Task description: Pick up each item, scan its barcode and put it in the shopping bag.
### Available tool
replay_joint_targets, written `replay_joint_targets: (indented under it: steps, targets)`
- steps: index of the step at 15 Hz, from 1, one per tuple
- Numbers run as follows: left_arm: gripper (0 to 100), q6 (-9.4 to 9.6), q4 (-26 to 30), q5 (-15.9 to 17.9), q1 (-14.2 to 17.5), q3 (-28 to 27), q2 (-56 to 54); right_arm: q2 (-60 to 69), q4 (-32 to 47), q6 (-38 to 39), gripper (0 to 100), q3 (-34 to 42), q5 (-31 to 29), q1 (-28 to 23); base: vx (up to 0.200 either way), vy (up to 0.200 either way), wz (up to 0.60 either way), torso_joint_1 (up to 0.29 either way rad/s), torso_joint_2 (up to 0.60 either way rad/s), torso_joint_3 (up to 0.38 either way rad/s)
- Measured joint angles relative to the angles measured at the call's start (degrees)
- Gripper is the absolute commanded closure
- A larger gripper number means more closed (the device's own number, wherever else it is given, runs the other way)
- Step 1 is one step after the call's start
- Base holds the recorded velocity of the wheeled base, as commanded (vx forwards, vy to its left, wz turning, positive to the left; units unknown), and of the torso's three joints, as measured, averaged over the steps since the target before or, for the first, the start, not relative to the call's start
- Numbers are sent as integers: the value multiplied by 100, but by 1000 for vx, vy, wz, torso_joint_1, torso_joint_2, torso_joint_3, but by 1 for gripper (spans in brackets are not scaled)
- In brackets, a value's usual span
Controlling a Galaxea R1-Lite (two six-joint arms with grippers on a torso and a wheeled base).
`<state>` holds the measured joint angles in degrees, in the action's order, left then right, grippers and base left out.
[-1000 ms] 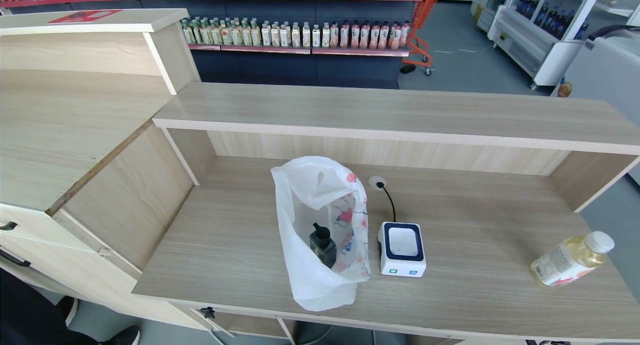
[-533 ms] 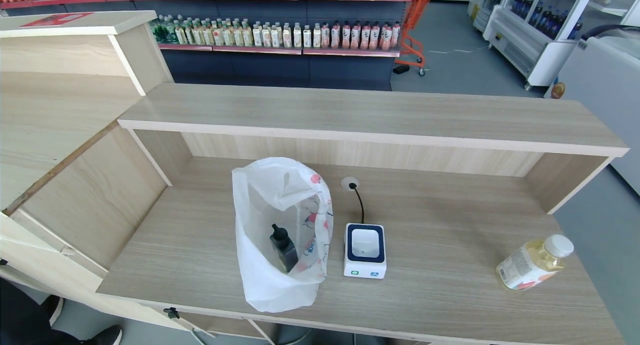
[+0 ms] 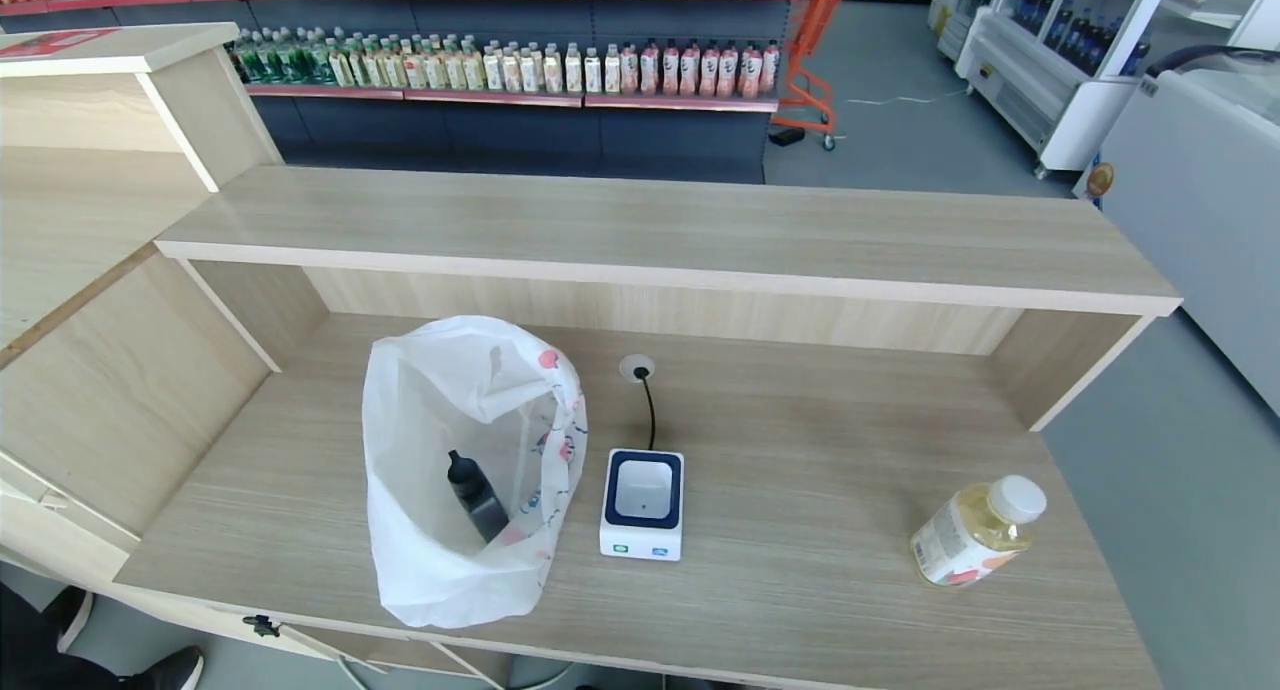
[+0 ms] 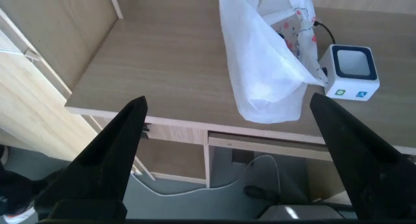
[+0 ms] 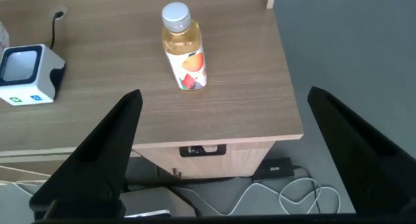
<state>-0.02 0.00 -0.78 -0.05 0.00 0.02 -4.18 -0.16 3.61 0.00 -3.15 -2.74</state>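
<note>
This is a shop, a small supermarket, seen from the cashier's side. Just ahead of the left gripper's [image 4: 227, 102] fingers [image 4: 117, 152] is a wooden checkout counter [image 3: 800, 530] with a barcode scanner [image 3: 644, 503] and a plastic shopping bag [image 3: 430, 570] on it. Ahead of the right gripper's [image 5: 224, 93] fingers [image 5: 104, 152], a bottle [image 3: 975, 530] of yellow liquid is on the same counter. Far beyond the fingers, past the counter's raised ledge, long shelves [image 3: 500, 70] with red edges hold rows of bottles. An orange trolley [image 3: 805, 80] stands at the shelf end, near glass-fronted coolers [image 3: 1040, 60] and a white chest freezer [image 3: 1200, 200].
</note>
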Motion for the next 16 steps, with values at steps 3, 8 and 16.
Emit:
replay_joint_targets:
  steps: [3, 8, 16]
  targets:
    - [0, -16, 0, 2, 0, 0, 0, -4, 0, 24, 0, 0, -2, 7, -67, 0, 0, 6, 2, 1]
    - [0, -16, 0, 2, -9, 0, 0, -240, 339, -93, 0, -542, 55, 107, 0, 0, 0, 0, 0, 0]
    - [0, -13, 0, 2, -6, 0, 0, -5645, 447, -347, 0, -3073, -416, -229, 0, 0, 0, 0, 0, 0]
